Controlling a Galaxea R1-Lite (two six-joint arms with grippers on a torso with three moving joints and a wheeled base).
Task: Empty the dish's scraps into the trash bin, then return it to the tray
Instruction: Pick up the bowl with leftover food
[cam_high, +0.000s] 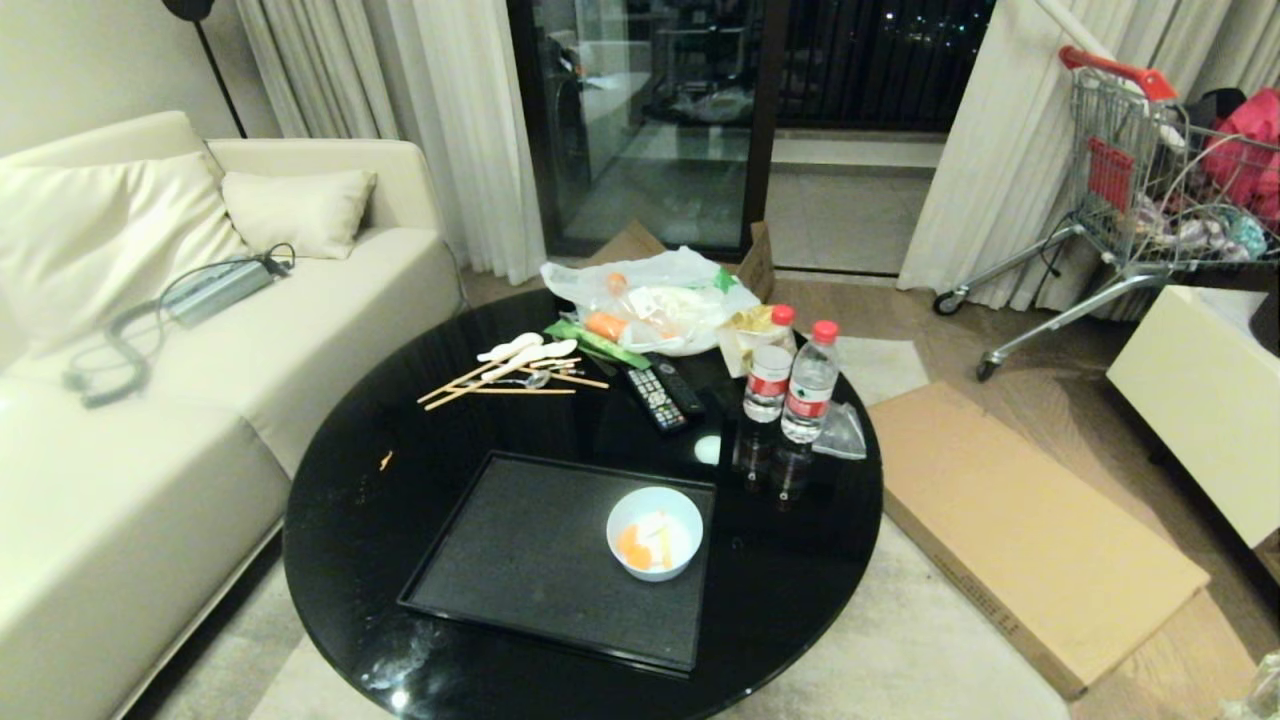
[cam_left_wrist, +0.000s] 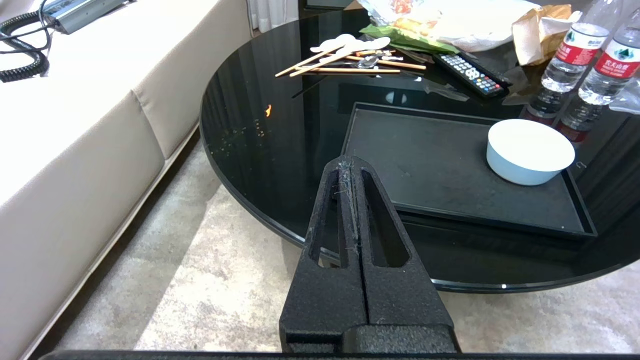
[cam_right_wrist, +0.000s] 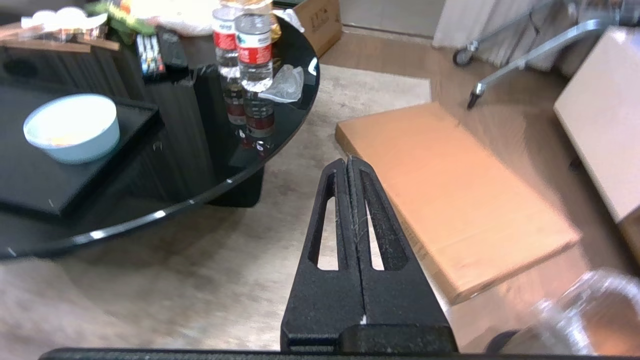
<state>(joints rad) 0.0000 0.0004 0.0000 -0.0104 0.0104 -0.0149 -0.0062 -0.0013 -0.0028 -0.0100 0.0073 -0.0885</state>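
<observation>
I see both claws pressed together & empty, left gripper (cam_left_wrist: 350, 165) and right gripper (cam_right_wrist: 348, 165) off the table edge; dish (cam_high: 655, 533) w/ scraps (cam_high: 640, 545) sits in tray (cam_high: 520, 550) corner, so a careless grab could tip it.

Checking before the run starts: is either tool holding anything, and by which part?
Nothing is held. The left tool and right tool are shut and empty; the dish sits untouched on the tray.

Two water bottles (cam_high: 795, 383) are standing beside a remote (cam_high: 656, 399); chopsticks (cam_high: 510, 380) are lying scattered on the black table (cam_high: 340, 500).
</observation>
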